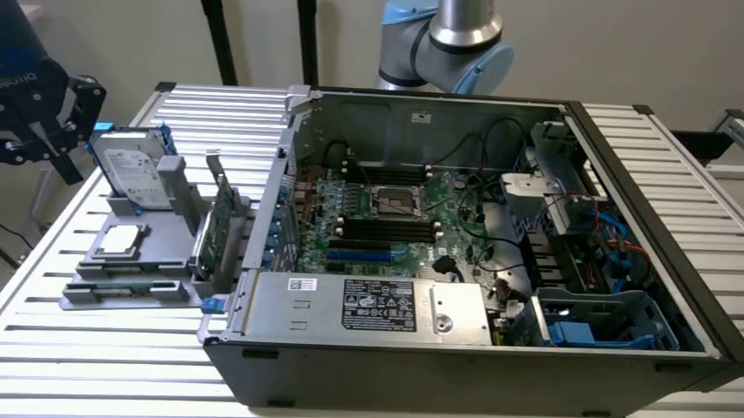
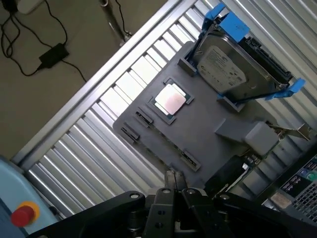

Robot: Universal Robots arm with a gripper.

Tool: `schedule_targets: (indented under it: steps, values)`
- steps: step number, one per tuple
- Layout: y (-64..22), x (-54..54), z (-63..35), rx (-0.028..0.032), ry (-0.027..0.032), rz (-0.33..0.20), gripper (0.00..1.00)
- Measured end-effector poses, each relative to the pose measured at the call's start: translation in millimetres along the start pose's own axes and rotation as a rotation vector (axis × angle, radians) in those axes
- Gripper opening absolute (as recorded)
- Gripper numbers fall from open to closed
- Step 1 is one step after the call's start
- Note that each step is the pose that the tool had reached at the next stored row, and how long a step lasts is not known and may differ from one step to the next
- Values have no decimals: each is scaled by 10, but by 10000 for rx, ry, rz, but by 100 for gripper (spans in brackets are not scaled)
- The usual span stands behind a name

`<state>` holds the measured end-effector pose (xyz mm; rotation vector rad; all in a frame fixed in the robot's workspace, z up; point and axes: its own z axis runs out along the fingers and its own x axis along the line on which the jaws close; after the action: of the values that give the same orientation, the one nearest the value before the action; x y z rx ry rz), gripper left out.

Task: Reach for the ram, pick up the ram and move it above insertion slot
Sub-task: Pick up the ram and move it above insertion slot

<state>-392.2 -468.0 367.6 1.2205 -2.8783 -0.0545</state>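
Gripper [image 2: 174, 181] shut: in the wrist view the two dark fingers press flat against each other with nothing between them. It hangs over the slatted aluminium table [image 1: 70, 348], just off the edge of the grey parts fixture [image 2: 198, 134], touching nothing. In the exterior view it sits high at the exterior view's left, above and beside the hard drive [image 1: 131, 170]. The ram [image 1: 125, 285] appears as a thin greenish strip lying lengthwise along the fixture's near edge, low and flat, well apart from the gripper and not gripped. Also on the fixture: the hard drive in its blue caddy, leaning up at the back; a CPU [image 2: 171, 99] seated flat in a square pocket near the middle; an expansion card [image 1: 221, 228] with a metal bracket, standing on edge on the side nearest the computer case [image 1: 465, 366]. The case lies open on the table, to the exterior view's right of the fixture. Its motherboard [image 1: 395, 205] is exposed, with black insertion slots [image 1: 384, 229] in a row below the processor socket. The arm's base joint [image 1: 454, 39] stands behind the case.
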Motion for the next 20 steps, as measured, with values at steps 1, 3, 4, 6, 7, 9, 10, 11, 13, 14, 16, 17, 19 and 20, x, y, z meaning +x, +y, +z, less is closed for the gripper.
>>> schedule_targets:
  steps: [1, 3, 4, 6, 7, 9, 10, 11, 13, 14, 16, 17, 19, 20]
  values:
    - [0, 0, 1, 1, 6, -180, 11]
    - [0, 0, 2, 3, 19, -543, 11]
    - [0, 0, 3, 3, 24, -725, 11]
    - [0, 0, 5, 6, 37, -1095, 11]
    - [0, 0, 6, 6, 43, -1275, 11]
    - [0, 0, 7, 9, 54, -1634, 11]
    - [0, 0, 8, 9, 60, -1813, 11]
    - [0, 0, 9, 11, 65, -2000, 11]
    - [0, 0, 11, 13, 78, -2374, 11]
    - [0, 0, 11, 14, 84, -2555, 11]
    - [0, 0, 12, 18, 94, -2915, 11]
    - [0, 0, 13, 21, 99, -3093, 11]
    - [0, 0, 15, 30, 105, -3454, 11]
    - [0, 0, 15, 34, 109, -3633, 11]
